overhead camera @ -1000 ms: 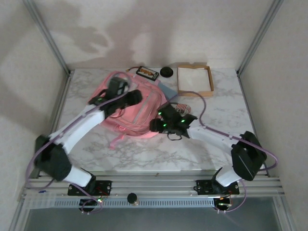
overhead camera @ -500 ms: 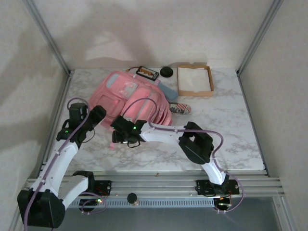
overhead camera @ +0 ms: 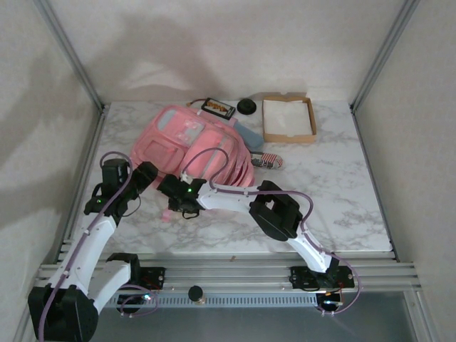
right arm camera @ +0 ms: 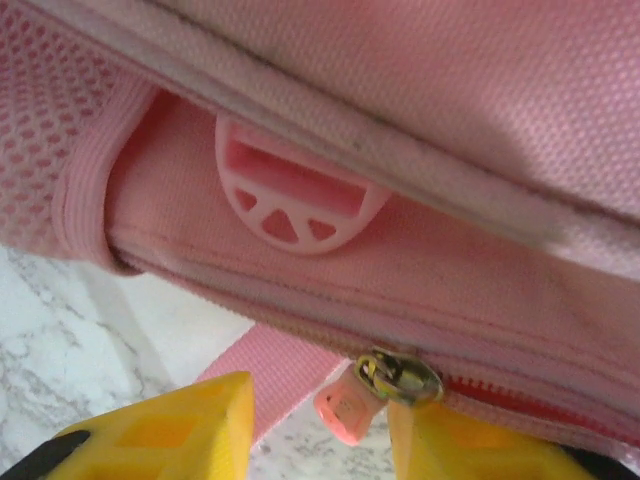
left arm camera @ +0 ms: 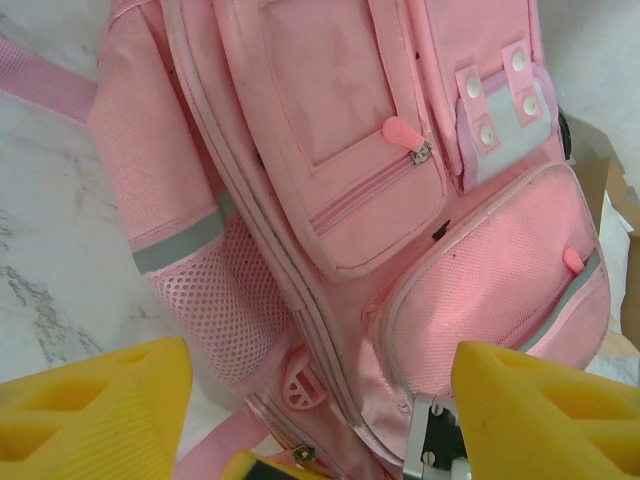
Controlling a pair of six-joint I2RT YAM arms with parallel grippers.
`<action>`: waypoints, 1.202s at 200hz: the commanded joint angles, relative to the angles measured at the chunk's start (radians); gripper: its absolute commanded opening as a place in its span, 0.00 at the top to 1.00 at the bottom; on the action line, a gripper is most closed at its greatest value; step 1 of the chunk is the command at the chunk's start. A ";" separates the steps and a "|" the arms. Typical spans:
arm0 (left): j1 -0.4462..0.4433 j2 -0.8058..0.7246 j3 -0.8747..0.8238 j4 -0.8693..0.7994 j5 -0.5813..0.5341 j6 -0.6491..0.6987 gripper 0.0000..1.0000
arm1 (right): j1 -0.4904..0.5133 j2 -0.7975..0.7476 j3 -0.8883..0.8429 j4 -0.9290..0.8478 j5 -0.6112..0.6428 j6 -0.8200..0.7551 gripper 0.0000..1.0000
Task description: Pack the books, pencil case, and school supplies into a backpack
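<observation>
- The backpack [left arm camera: 350, 200] lies slantwise on the white marbled table [left arm camera: 50, 230], front upward.
- A flat front pocket has a zip with a pink pull [left arm camera: 400, 132] at its end.
- Beside it is a pale grey-blue tab [left arm camera: 505, 110] with four white snaps.
- Below is a mesh-fronted pocket with a second pink pull [left arm camera: 572, 260].
- A grey stripe [left arm camera: 175, 243] crosses the side above a mesh side pocket [left arm camera: 225, 310].
- A round pink spoked tab [left arm camera: 300, 385] sits low on the side seam.
- A pink strap [left arm camera: 40, 80] runs off at the upper left.
- A bit of cardboard tray [left arm camera: 630, 290] shows at the right edge.
- The left gripper [left arm camera: 320, 410] hangs over the bag, its yellow fingers [left arm camera: 95, 405] in the lower corners, jaws wide apart and gripping nothing.
</observation>
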 commanded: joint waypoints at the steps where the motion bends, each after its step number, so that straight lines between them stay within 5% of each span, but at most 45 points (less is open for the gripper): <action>1: 0.011 -0.017 -0.021 0.027 0.017 -0.002 0.31 | 0.010 0.016 0.031 -0.032 0.084 0.048 0.64; 105: 0.014 -0.009 -0.061 0.062 0.048 -0.018 0.28 | 0.003 -0.034 -0.010 -0.015 0.085 0.038 0.98; 144: 0.014 -0.014 -0.105 0.083 0.106 -0.083 0.27 | -0.004 -0.136 -0.123 0.102 0.009 -0.004 1.00; 197: 0.001 0.013 -0.269 0.310 0.202 -0.270 0.31 | -0.020 -0.241 -0.224 0.205 -0.104 -0.067 1.00; 240: -0.098 0.052 -0.353 0.484 0.125 -0.416 0.34 | -0.020 -0.253 -0.245 0.238 -0.131 -0.088 1.00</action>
